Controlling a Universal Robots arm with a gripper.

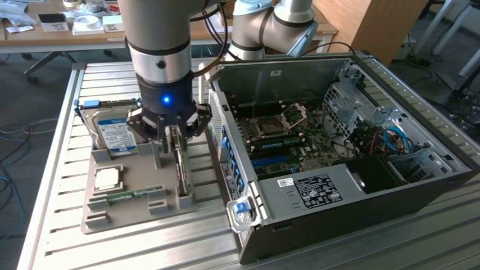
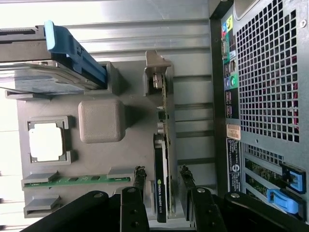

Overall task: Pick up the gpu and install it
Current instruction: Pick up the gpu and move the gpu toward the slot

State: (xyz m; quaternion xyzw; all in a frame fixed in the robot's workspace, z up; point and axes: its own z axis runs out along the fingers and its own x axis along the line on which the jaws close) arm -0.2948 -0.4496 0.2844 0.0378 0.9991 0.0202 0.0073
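The gpu (image 1: 182, 175) stands on its edge in a slot of the grey holder tray (image 1: 120, 219), beside the open computer case (image 1: 338, 146). In the wrist view the gpu (image 2: 161, 145) appears edge-on, with a green board, a black cooler and a silvery bracket at its far end. My gripper (image 1: 170, 153) hangs directly over the card. It is open, with one of its fingers (image 2: 139, 175) on each side of the card's near end, apart from it. Nothing is held.
In the tray lie a hard drive (image 1: 116, 135) with a blue-white label, a CPU (image 1: 109, 179) and a RAM stick (image 1: 127, 196). The case's perforated back panel (image 2: 265, 72) stands close beside the gpu. A slatted metal table (image 1: 60, 112) carries everything.
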